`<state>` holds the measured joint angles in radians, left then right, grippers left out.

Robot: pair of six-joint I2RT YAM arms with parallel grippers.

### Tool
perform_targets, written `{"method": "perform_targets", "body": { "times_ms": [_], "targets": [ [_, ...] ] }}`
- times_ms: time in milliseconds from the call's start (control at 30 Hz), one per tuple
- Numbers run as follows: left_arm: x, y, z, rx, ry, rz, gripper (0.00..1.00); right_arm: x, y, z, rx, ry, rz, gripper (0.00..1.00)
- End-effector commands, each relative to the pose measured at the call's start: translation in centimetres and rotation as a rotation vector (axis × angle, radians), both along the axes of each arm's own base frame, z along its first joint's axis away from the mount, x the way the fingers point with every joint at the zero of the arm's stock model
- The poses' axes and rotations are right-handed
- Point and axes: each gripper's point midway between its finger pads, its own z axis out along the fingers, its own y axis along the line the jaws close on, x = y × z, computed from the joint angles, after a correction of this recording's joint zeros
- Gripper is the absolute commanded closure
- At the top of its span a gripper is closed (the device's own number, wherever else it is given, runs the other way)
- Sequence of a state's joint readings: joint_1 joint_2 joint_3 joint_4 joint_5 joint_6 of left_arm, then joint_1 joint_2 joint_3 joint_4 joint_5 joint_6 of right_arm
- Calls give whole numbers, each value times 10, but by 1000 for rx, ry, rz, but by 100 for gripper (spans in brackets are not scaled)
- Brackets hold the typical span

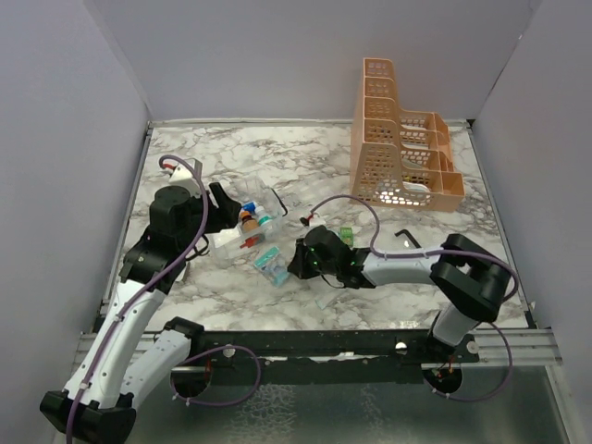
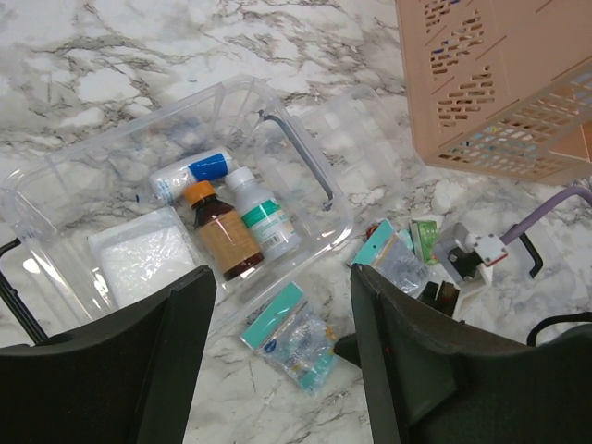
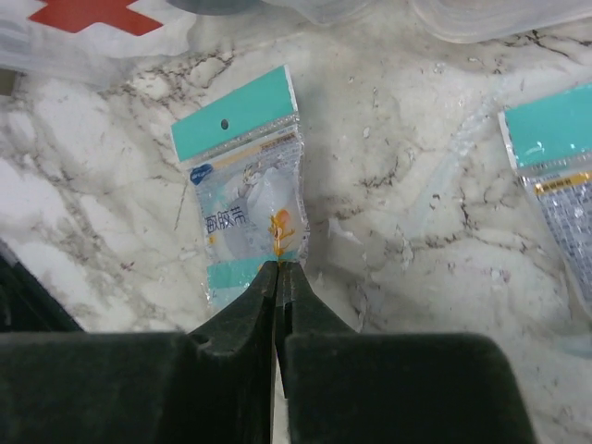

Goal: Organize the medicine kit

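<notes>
Medicine kit (image 2: pixel 102 176) open on bench (image 1: pixel 305 166), left of centre, below left fingers (image 2: pixel 157 351); these stand apart, holding nothing. Inside: 1 brown bottle (image 2: pixel 222 236), 1 white bottle (image 2: pixel 264 217) with green label, print unreadable. Right fingers (image 3: pixel 240 342) pressed together on bottom edge of teal-topped packet (image 3: pixel 245 203) lying on bench; it carries Chinese characters and round blue logo. Red cross (image 3: pixel 92 14) printed just beyond.

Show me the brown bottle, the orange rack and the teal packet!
brown bottle (image 2: pixel 225 242): left wrist view, on its tan label.
orange rack (image 1: pixel 388 171): top external view, on its holed side wall.
teal packet (image 3: pixel 248 199): right wrist view, on its clear middle part.
</notes>
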<state>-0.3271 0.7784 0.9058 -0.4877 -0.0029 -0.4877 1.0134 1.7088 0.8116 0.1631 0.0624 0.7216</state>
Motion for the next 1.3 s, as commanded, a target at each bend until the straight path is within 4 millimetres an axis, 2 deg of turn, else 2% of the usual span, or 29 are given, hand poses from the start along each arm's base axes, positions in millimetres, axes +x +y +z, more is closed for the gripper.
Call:
{"method": "perform_targets", "body": {
  "times_ms": [0, 100, 200, 267, 367, 500, 600, 733, 867, 967, 1200, 1267],
  "targets": [
    [-4, -18, 2, -62, 16, -84, 35, 0, -2, 53, 181, -85, -44, 99],
    [-10, -32, 6, -121, 27, -145, 32, -7, -16, 74, 255, -119, -56, 99],
    [-22, -49, 30, -203, -37, -249, 28, -14, -30, 100, 330, -159, -72, 99],
    [-28, -56, 45, -263, -74, -285, 21, -17, -39, 123, 398, -194, -89, 99],
    [-37, -70, 56, -344, -96, -368, 19, -18, -50, 151, 482, -233, -122, 99],
    [-42, -82, 46, -407, -61, -430, 19, -16, -54, 193, 610, -282, -154, 99],
    [-46, -90, 39, -449, -30, -475, 19, -7, -53, 214, 671, -287, -211, 99],
    [-49, -95, 38, -488, -10, -498, 19, 10, -51, 227, 707, -281, -306, 99],
    [-46, -98, 24, -530, 39, -482, 20, 14, -42, 241, 763, -272, -314, 99],
    [-45, -103, 15, -564, 86, -493, 26, 15, -35, 244, 781, -257, -298, 99],
    [-38, -107, 6, -574, 124, -491, 49, 11, -19, 232, 781, -218, -247, 99],
    [-35, -107, 3, -573, 127, -482, 62, 10, -16, 227, 774, -208, -236, 99]
  ]
}}
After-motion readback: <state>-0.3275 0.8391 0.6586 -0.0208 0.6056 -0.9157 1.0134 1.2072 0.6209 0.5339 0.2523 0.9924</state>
